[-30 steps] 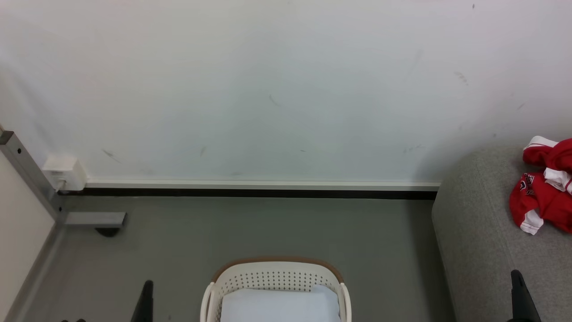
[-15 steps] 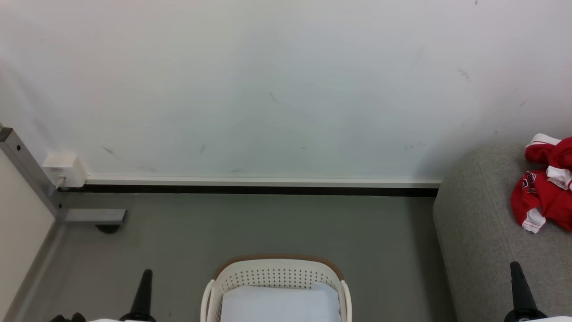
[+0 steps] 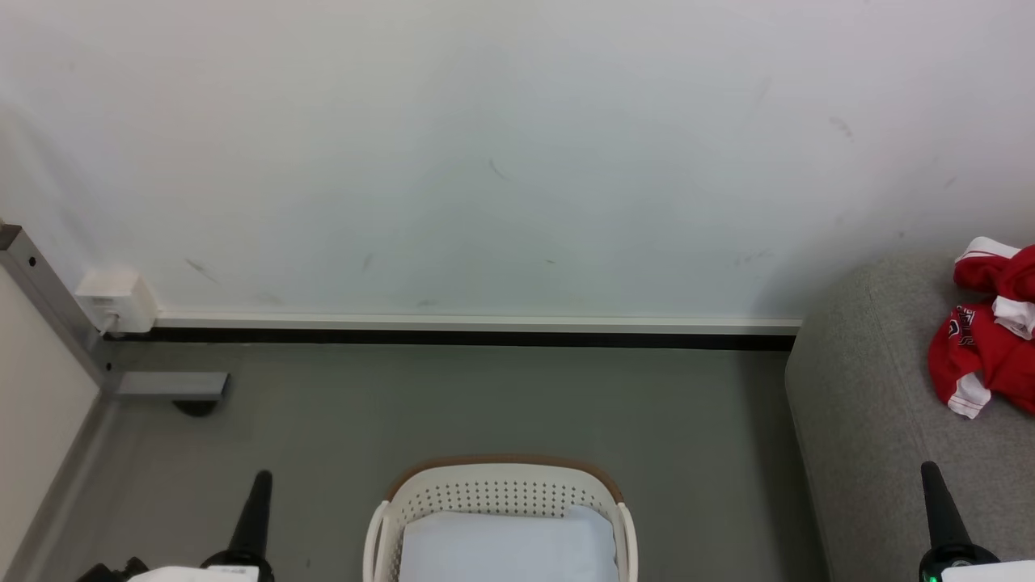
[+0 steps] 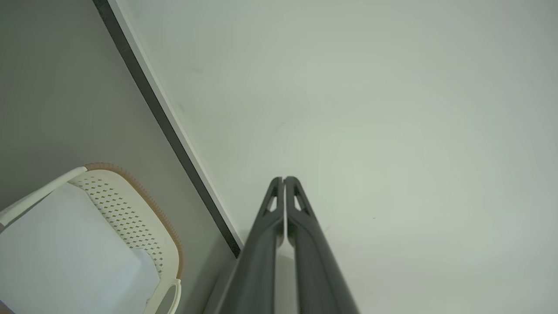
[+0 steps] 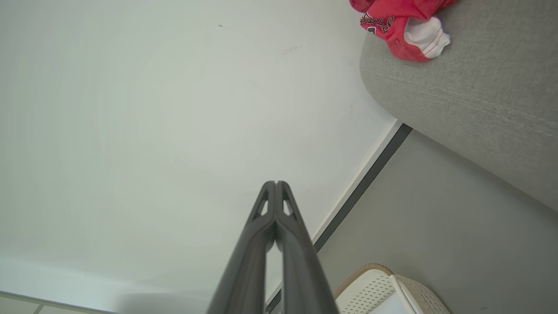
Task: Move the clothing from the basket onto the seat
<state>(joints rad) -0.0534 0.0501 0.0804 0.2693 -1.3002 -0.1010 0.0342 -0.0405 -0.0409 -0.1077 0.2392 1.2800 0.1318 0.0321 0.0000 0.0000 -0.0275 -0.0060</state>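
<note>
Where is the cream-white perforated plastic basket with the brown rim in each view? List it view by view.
Head view: the cream-white perforated plastic basket is at bottom centre, cut by the lower edge.
Left wrist view: the basket is at lower left.
Right wrist view: the basket is at the bottom edge, right of centre.
Shared landmark: the dark baseboard strip along the wall's foot.

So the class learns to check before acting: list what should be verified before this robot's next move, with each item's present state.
1. The clothing lies on the seat: ok.
2. The whole pile rests on the seat: cannot tell; the picture edge cuts it off.
3. The basket holds no clothing: cannot tell; a pale liner sheet shows, but the near end is cut off.
4. The left end effector is shut and holding nothing: ok.
5. The right end effector is shut and holding nothing: ok.
</note>
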